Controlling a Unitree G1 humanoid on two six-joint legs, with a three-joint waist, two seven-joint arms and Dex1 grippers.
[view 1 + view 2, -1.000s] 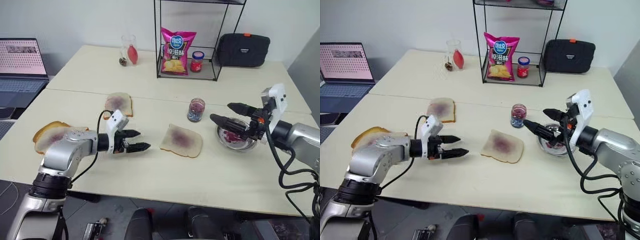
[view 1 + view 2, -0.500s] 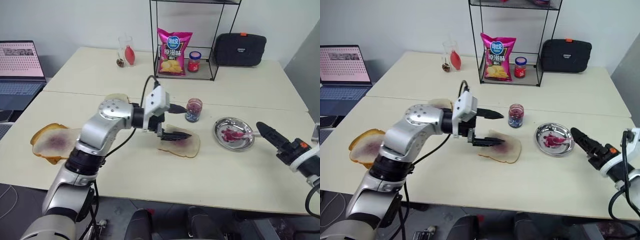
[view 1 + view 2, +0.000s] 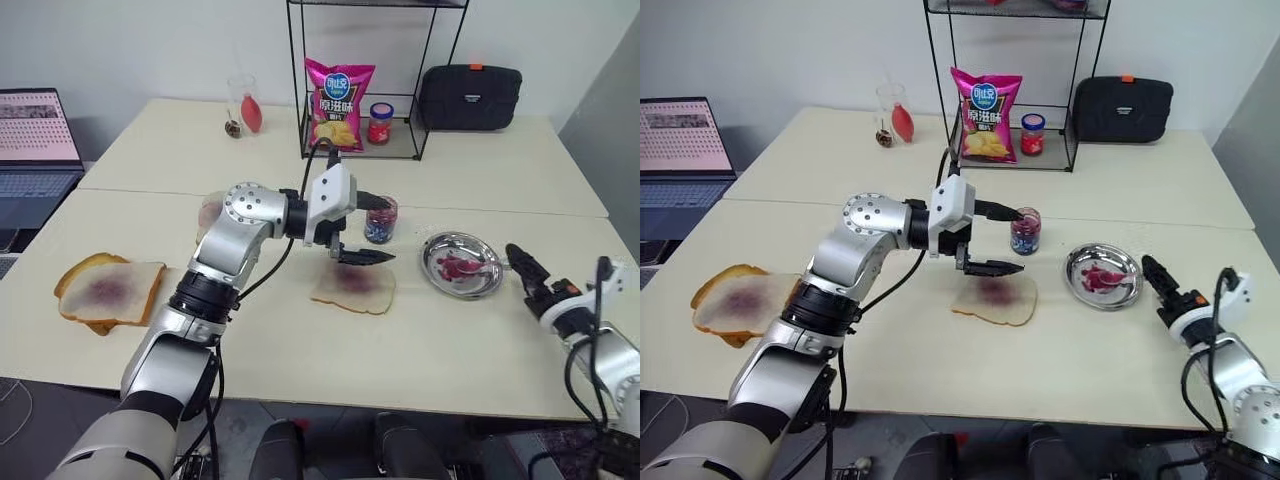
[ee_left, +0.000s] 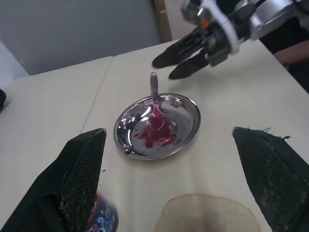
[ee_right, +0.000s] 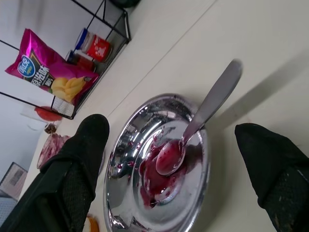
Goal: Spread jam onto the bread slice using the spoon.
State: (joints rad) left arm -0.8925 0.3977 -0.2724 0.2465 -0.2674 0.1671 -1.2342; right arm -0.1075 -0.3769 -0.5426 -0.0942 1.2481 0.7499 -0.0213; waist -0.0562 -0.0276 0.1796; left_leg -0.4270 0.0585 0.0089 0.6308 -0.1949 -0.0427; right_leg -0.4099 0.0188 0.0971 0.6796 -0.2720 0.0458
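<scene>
The slim metal spoon point(image 5: 203, 121) rests in the shiny round steel dish point(image 3: 435, 283), its bowl in glossy jam point(image 5: 157, 179), right of the pale, soft bread slice point(image 3: 352, 290). The left gripper point(image 3: 372, 230) hovers empty, spread wide, over the slice. The right gripper point(image 3: 522, 268), also spread and empty, sits just right of the dish; its wrist view reveals wet smears.

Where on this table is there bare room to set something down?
The near edge of the table, in front of the bread slice, is bare. So is the stretch between the bread stack and that slice, and the far table between the cup and the laptop. It is crowded around the jar, steel dish and both grippers.
</scene>
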